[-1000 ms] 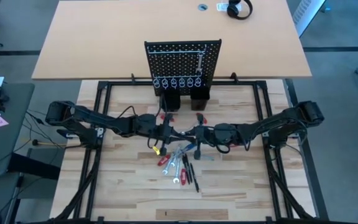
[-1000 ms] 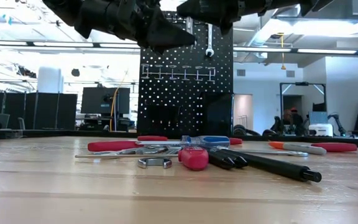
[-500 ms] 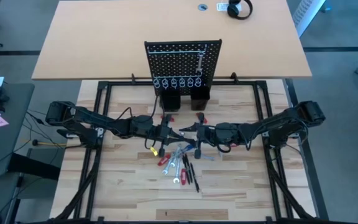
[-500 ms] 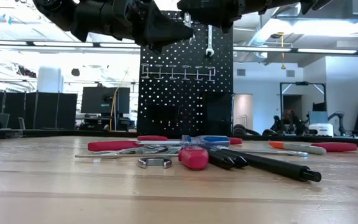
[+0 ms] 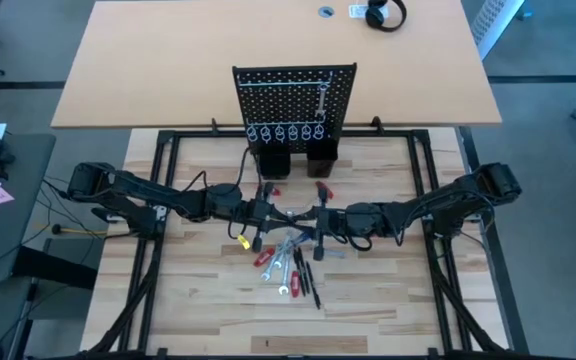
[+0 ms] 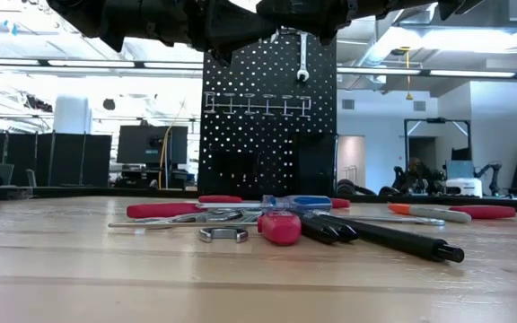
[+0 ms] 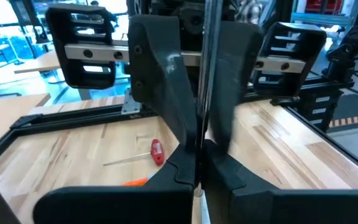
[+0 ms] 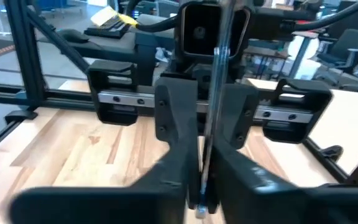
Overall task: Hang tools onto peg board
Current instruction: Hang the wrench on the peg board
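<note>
The black peg board (image 5: 293,100) stands upright at the table's far middle, and one silver wrench (image 6: 302,58) hangs on it. Loose tools (image 5: 290,260) lie in a heap on the wood near the middle. Above that heap my left gripper (image 5: 280,213) and my right gripper (image 5: 313,215) meet tip to tip. Both are shut on one thin silver rod-like tool (image 7: 205,74). Which tool it is, and where its ends are, cannot be told. My left gripper pinches the thin tool's shaft (image 7: 198,163) between its two fingers, coming level from the table's left with the fingers across the shaft. The tool is clear of the table. My right gripper pinches the same shaft (image 8: 205,168) between its two fingers, level from the table's right, fingers across it, close beside the left gripper's hold.
Two black box holders (image 5: 296,162) stand at the peg board's foot below a row of silver ring hooks (image 5: 286,132). Red-handled pieces (image 5: 323,190) lie just in front of the holders. A black frame (image 5: 168,150) rims the table.
In the low view my left gripper has gone up. Both grippers have stayed tip to tip over the middle of the table.
</note>
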### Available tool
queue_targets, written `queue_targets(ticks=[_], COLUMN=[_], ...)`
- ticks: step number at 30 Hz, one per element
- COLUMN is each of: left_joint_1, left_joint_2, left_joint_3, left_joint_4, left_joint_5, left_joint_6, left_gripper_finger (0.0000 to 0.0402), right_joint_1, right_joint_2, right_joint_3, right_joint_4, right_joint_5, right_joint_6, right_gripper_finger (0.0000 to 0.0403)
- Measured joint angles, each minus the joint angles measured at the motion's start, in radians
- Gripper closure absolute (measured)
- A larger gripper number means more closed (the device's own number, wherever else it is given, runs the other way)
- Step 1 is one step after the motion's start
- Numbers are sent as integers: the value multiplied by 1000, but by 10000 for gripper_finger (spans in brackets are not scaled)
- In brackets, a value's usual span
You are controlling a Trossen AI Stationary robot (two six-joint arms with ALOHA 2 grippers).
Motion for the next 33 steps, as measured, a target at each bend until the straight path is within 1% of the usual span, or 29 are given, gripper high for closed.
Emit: queue_targets(ticks=[2, 3, 6, 9, 12, 14, 16, 19, 22, 24, 27, 30, 33], left_joint_1=[0, 0, 3, 17, 36, 45, 57, 64, 60, 61, 62, 61, 62], left_joint_2=[0, 0, -1, -2, -1, 5, 2, 0, 2, 0, 1, 1, 1], left_joint_3=[0, 0, 2, 5, 2, -2, -2, 0, 0, 0, 0, 0, 0], left_joint_4=[-4, -4, -14, -48, -115, -169, -181, -173, -163, -153, -157, -151, -151], left_joint_5=[-3, -2, -5, -20, -18, -1, -1, -14, -2, -4, -13, -11, -13], left_joint_6=[0, -4, -16, -21, -41, -42, -42, -43, -42, -42, -41, -38, -38], left_gripper_finger=[401, 401, 396, 375, 351, 340, 333, 329, 328, 327, 327, 327, 327], right_joint_1=[0, 0, -4, -38, -100, -164, -245, -394, -535, -606, -662, -710, -742], right_joint_2=[0, 0, -15, -62, -140, -200, -249, -294, -299, -287, -236, -189, -143], right_joint_3=[0, 0, -1, 5, 30, 40, 45, 64, 104, 120, 162, 216, 262], right_joint_4=[-1, 1, -2, -65, -123, -140, -161, -221, -259, -285, -295, -291, -337], right_joint_5=[-1, 6, 30, 27, 32, 3, -95, -299, -469, -537, -625, -737, -788], right_joint_6=[-2, -4, -3, -3, -5, -2, 24, 129, 224, 257, 292, 329, 342], right_gripper_finger=[383, 386, 384, 386, 386, 386, 386, 386, 386, 386, 386, 386, 386])
